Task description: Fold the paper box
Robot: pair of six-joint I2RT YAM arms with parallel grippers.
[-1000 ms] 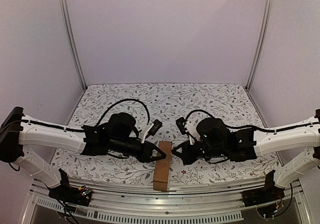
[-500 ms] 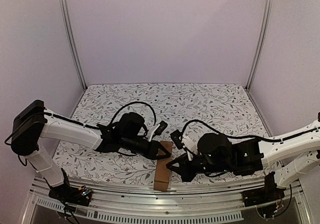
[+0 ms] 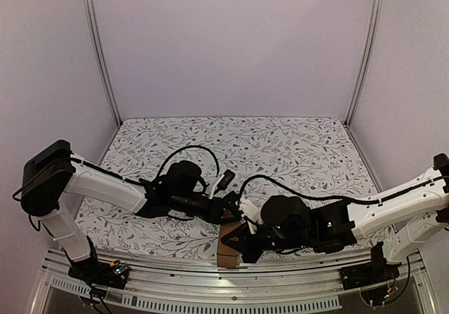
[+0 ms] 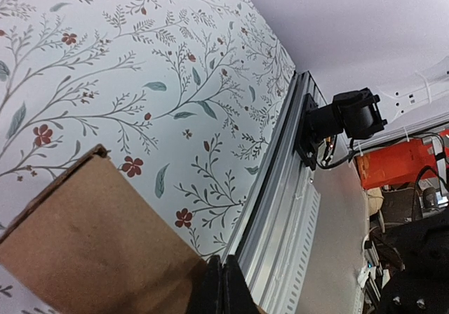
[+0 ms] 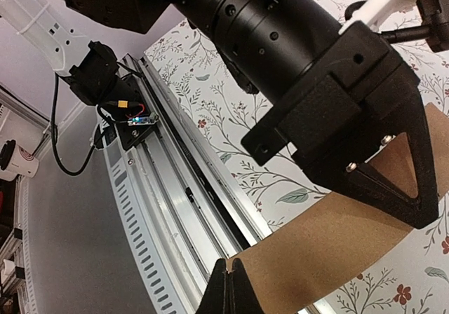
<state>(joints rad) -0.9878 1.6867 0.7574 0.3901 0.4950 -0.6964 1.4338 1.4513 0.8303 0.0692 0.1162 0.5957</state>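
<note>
Desk (image 3: 280, 146): the widest thing in view. Pale cloth cover, soft-looking, printed with leafy sprigs and small red flowers. It lies flat.
Near rail (image 3: 210, 275): ribbed aluminium strip along the desk's front edge, hard and shiny.
Paper box (image 3: 226, 254): plain brown cardboard, matte, already an oblong carton. It sits centre-front on the desk. Whether its near end touches or overhangs the rail cannot be told. The long axis runs front to back.
Key relation: the box lies under the two claws, which reach it from opposite long sides, across its axis. The left one meets the far end, the right one is nearer the front.
Left claw (image 3: 233, 213): black, fingers closed tip to tip with nothing between them. The tips touch the box's far end, seemingly on its top face.
Right claw (image 3: 229, 242): likewise closed on nothing, tip over the box's near end.
Judgement: the next move looks like a push or tuck, not a pinch. Thin card may crease, or the box may slide off the edge.
</note>
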